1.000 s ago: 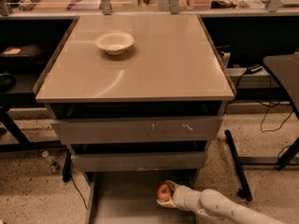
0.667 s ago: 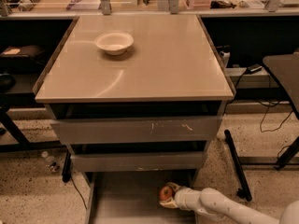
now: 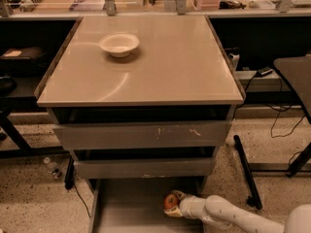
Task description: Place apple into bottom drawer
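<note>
The bottom drawer (image 3: 131, 208) is pulled open at the foot of the cabinet, showing its flat grey floor. The apple (image 3: 170, 201), small and red-orange, is held low over the drawer's right side. My gripper (image 3: 173, 203) reaches in from the lower right on a white arm (image 3: 228, 216) and is shut on the apple, its fingers above and below the fruit.
A cream bowl (image 3: 119, 44) stands on the tan cabinet top (image 3: 160, 67). The scratched top drawer front (image 3: 141, 136) and the middle drawer front (image 3: 141, 168) sit above the open drawer. A black table leg (image 3: 245, 171) lies to the right. Cables run on the speckled floor.
The arm and apple have shifted slightly within the open bottom drawer; the apple stays gripped. Nothing else has moved.
</note>
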`<state>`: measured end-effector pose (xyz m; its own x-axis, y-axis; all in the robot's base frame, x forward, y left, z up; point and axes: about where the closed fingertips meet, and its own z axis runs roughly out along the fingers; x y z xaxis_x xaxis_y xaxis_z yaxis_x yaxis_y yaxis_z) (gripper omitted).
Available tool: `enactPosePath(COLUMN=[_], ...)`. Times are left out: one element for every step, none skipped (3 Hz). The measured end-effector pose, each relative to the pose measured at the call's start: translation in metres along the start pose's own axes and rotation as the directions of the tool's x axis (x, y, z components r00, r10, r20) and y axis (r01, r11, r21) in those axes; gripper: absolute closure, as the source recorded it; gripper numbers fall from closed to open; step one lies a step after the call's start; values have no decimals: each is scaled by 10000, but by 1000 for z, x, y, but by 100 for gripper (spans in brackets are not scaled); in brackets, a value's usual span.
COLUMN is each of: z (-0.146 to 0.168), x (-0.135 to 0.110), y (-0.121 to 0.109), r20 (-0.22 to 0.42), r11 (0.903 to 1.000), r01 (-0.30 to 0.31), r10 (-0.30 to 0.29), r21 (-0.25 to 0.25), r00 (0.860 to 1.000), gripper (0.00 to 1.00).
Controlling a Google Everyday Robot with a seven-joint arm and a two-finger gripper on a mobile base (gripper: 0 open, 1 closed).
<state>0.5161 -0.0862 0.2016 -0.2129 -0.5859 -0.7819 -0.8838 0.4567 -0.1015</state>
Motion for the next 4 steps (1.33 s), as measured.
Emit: enactPosePath(z=[25,59,82,83], x=[11,19,20,20], y=[14,38,53,55], r20=[-209,-468,-574,-571], r11=[9994,9968,9936,9931], r01=[-115,15,151,167], r10=[108,-52,-216,-235], r21=[-330,-803,-1119,-1157], r00=[9997,9989,9981,9981], gripper=[100,100,100,83])
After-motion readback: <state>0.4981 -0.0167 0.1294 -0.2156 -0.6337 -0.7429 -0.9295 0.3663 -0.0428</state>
